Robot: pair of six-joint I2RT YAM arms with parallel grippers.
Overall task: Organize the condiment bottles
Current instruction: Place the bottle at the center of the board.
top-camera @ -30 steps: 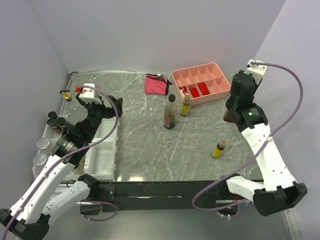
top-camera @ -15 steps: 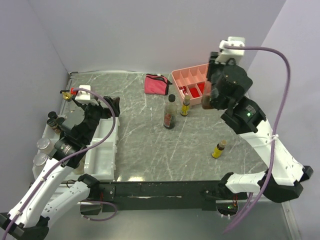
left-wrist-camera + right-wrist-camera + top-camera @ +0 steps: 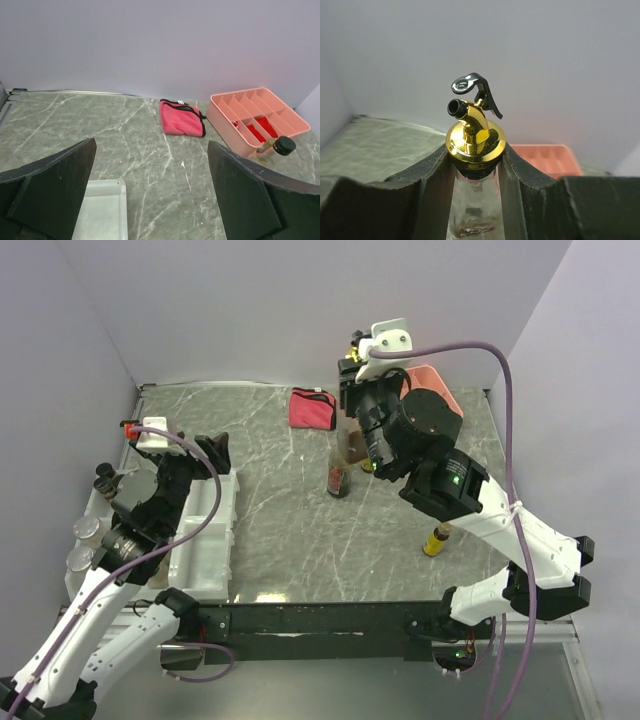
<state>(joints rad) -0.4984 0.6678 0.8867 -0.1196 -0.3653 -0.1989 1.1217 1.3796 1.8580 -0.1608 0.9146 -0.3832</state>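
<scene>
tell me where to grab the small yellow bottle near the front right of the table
Take the small yellow bottle around its round body, just under the dark cap, coming straight down from above. It seems to stand upright and alone on the table, with no other bottle beside it, so closing across its narrow width should hold.

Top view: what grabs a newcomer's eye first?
The right fingers, high over the middle of the table, are clamped on a clear bottle with a shiny gold spout. Next come the pink pouch and pink compartment tray toward the far edge. The left fingers hang open above a white bin on the left.
</scene>
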